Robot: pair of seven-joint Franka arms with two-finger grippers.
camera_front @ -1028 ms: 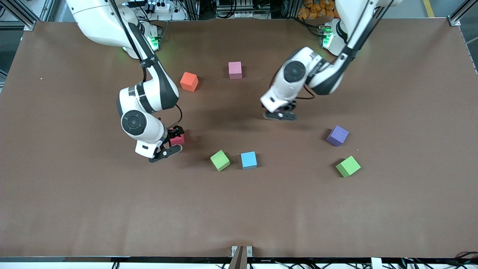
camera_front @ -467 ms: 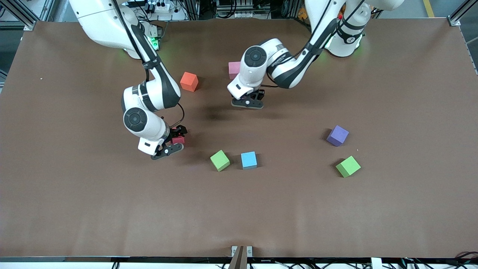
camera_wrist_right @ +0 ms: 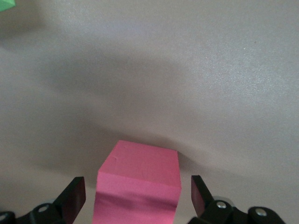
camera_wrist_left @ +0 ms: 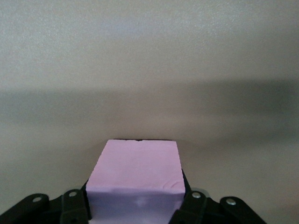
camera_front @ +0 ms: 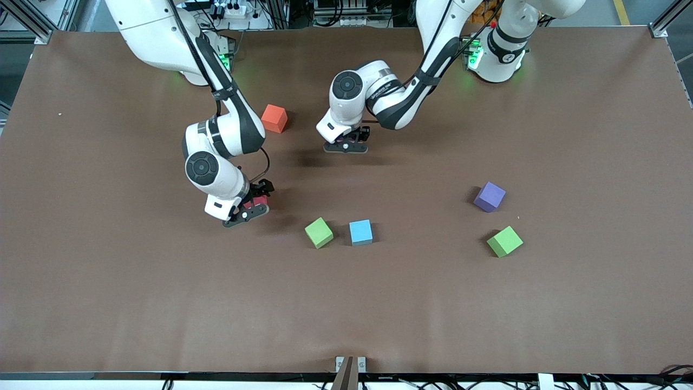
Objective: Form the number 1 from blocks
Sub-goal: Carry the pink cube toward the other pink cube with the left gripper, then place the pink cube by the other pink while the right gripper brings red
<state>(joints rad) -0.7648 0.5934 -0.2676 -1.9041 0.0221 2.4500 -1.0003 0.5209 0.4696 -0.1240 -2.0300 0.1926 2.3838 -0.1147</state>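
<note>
- Brown matte table (camera_front: pixel 108 303) fills the front view, with cables and metal framing along its top edge and both arm bases there, each showing a green light.
- No brand or writing can be read anywhere, not on the arms and not on the blocks.
- Left gripper (camera_front: pixel 346 145) is over the middle of the table and pinches the pale pink block (camera_wrist_left: pixel 135 179). The front view hides that block under the wrist; only the left wrist view shows it, squeezed between the black fingers (camera_wrist_left: pixel 74 210) with bare table past it.
- Right gripper (camera_front: pixel 250 206) is low toward the right arm's end of the table, jaws spread wide with gaps on both sides of the deep pink block (camera_wrist_right: pixel 139 184). The right wrist view shows those gaps, and the block rests on the table; the front view gives only a reddish sliver (camera_front: pixel 255 202).
- Orange block (camera_front: pixel 274 118) sits between the two arms, farther from the front camera than the right gripper.
- Light blue block (camera_front: pixel 360 232) lies just beside a green block (camera_front: pixel 319 233), apart, and nearer the front camera than both grippers.
- Purple block (camera_front: pixel 489 196) and the second green block (camera_front: pixel 504 241) lie near each other toward the left arm's end, the green one nearer the camera.
- A green corner (camera_wrist_right: pixel 6 3) peeks into the right wrist view's edge.
</note>
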